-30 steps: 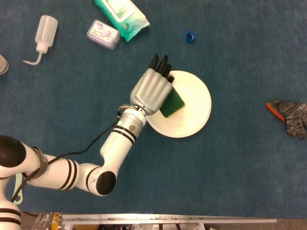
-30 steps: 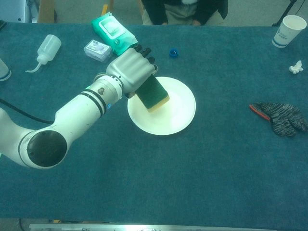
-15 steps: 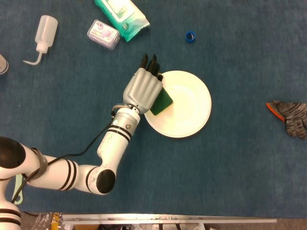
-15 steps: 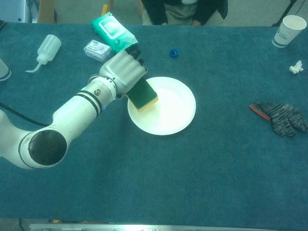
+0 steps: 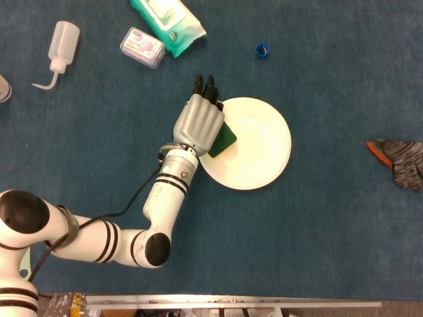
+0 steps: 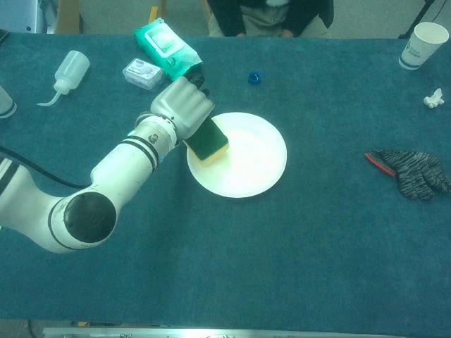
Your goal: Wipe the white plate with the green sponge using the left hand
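On blue table cloth (image 5: 317, 218), your left hand (image 5: 197, 125) grasps the green sponge (image 6: 207, 140) on the white plate's (image 5: 264, 162) left edge.

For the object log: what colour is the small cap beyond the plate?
Blue cap; clearest in the head view.

left hand (image 5: 198, 123) grips green sponge (image 5: 224, 139) — pressed on the white plate (image 5: 258, 158) at its left edge | wet-wipes pack (image 5: 168, 18), small plastic case (image 5: 142, 47), squeeze bottle (image 5: 61, 46) up-left of plate | blue cap (image 5: 262, 49) above plate — striped glove (image 5: 400, 160) far right
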Motion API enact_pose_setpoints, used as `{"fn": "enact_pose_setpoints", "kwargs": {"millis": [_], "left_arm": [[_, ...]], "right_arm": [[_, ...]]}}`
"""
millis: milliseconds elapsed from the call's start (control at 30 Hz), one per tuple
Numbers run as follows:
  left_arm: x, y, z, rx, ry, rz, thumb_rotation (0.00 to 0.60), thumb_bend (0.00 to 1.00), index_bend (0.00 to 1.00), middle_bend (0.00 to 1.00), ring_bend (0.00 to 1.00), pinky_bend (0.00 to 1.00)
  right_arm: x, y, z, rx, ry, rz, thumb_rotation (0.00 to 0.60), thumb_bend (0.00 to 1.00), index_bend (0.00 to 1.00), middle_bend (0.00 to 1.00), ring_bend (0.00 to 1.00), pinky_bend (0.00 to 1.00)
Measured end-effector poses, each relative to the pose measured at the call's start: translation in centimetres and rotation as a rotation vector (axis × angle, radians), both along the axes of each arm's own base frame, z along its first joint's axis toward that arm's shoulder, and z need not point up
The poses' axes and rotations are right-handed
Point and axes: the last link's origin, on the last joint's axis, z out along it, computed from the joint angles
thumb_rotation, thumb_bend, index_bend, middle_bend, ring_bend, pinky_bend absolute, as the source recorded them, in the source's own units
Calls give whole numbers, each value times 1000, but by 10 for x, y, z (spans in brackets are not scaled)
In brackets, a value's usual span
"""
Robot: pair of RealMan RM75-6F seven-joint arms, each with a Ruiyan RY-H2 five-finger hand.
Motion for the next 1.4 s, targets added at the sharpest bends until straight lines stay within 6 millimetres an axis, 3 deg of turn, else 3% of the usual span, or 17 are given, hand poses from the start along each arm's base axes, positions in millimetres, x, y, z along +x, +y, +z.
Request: {"fn": "enact_pose_setpoints", "kwargs": {"millis": [633, 1400], "left_arm": [[10, -3, -17, -24, -13, -19, 600, 328, 570, 164, 6, 73], [15, -25, -34, -130, 23, -74, 600, 328, 570, 164, 6, 73]], "right_arm": [[-3, 1, 4, -11, -2, -6, 600, 388, 389, 394, 243, 450], [-3, 1, 5, -17, -5, -5, 600, 388, 389, 394, 243, 450]]}}
